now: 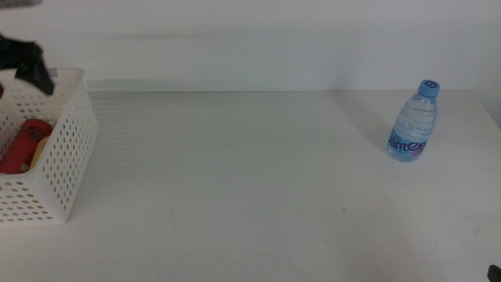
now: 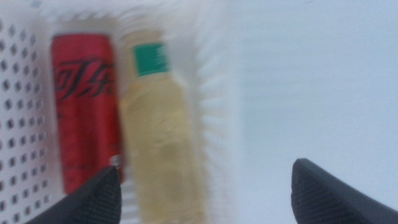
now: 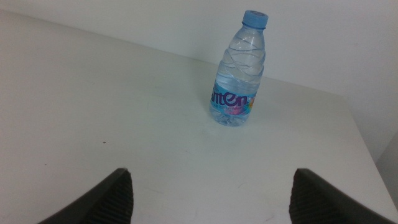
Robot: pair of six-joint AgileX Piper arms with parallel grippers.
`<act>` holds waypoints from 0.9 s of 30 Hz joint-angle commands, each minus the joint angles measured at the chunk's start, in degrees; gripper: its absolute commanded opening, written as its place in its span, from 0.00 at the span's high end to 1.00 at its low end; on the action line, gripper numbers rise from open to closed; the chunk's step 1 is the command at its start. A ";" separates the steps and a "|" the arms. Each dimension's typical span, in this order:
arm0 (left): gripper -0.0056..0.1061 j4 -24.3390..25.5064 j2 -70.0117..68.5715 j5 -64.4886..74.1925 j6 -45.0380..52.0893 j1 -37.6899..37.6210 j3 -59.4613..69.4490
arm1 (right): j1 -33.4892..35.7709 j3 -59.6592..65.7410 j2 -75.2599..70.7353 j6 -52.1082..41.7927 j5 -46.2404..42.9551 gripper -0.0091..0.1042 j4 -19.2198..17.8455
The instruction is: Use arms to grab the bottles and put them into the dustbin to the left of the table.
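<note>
Black forked right gripper waiting low at the near right, spread wide, empty. Upright clear blue-capped water bottle standing far right on the white table. Hovering over the white perforated dustbin, left gripper gaping, gripping nothing; holding red cola can beside yellow tea bottle.

Left gripper above dustbin edge, jaws wide apart, nothing between them. Inside dustbin: red can and yellow bottle lying side by side, touching. Bottle's green neck band visible; bottle lies against basket wall nearest table. One jaw tip overlaps can's end, other jaw over bare white tabletop. Picture blurred.
</note>
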 commanded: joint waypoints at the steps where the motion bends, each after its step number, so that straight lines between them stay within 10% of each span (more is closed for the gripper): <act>1: 0.14 -0.85 -5.48 -1.25 -2.07 -2.64 -1.72 | -0.29 -0.43 -1.55 -0.50 -4.36 0.34 -0.35; 27: 0.16 -1.91 -44.91 -23.13 -2.87 -21.30 35.50 | -0.29 -0.43 -1.55 -0.50 -4.36 0.34 -0.35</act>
